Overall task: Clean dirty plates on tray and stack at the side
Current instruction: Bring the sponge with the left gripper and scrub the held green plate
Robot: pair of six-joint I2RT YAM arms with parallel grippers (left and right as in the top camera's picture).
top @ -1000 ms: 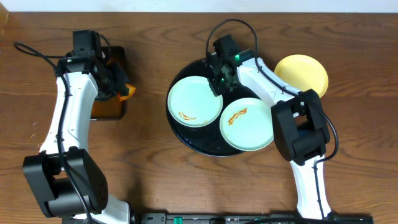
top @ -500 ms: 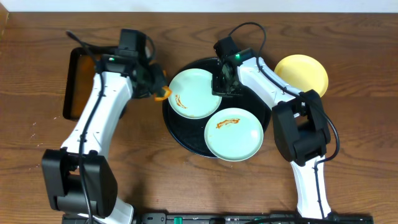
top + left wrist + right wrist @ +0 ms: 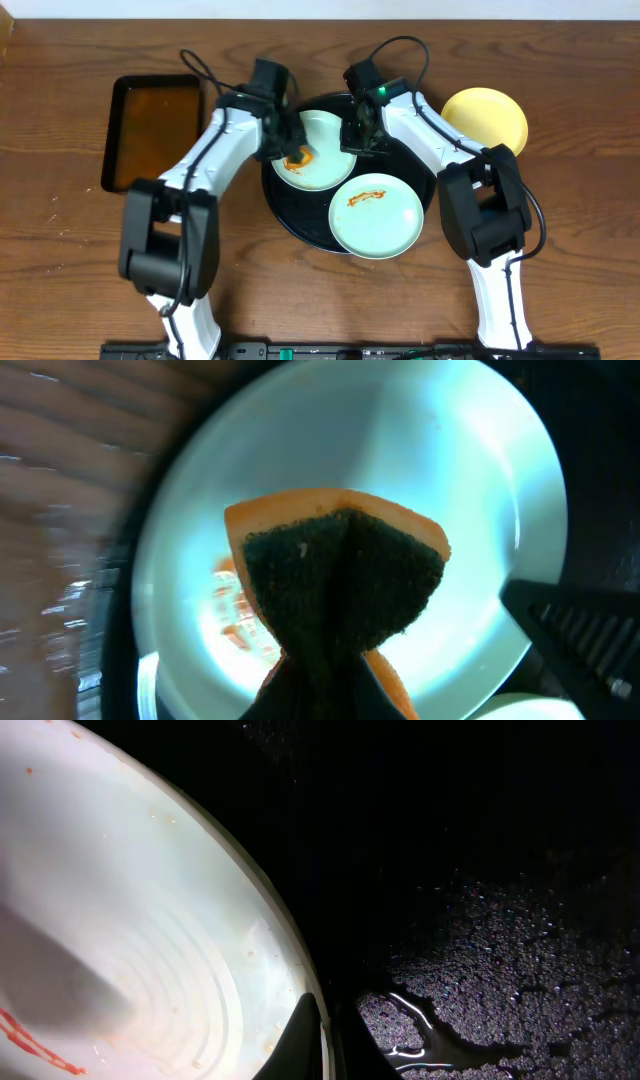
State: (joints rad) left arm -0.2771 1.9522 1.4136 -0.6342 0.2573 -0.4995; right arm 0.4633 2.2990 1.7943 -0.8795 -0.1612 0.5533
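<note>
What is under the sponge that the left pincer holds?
Under the sponge in the left pincer lies a mint plate with an orange sauce smear, on the round black tray. The sponge covers part of the smear, but some sauce can still be seen beside it.

The left arm (image 3: 215, 160) reaches from its near base toward the far right, elbow bent and wrist tipped down. The left gripper (image 3: 291, 150) is clamped on a sponge (image 3: 340, 575). The right arm (image 3: 430, 140) stretches far and leftward. The right gripper (image 3: 357, 135) points down, its fingers (image 3: 304, 1038) pinching the rim of a plate (image 3: 130, 920).
</note>
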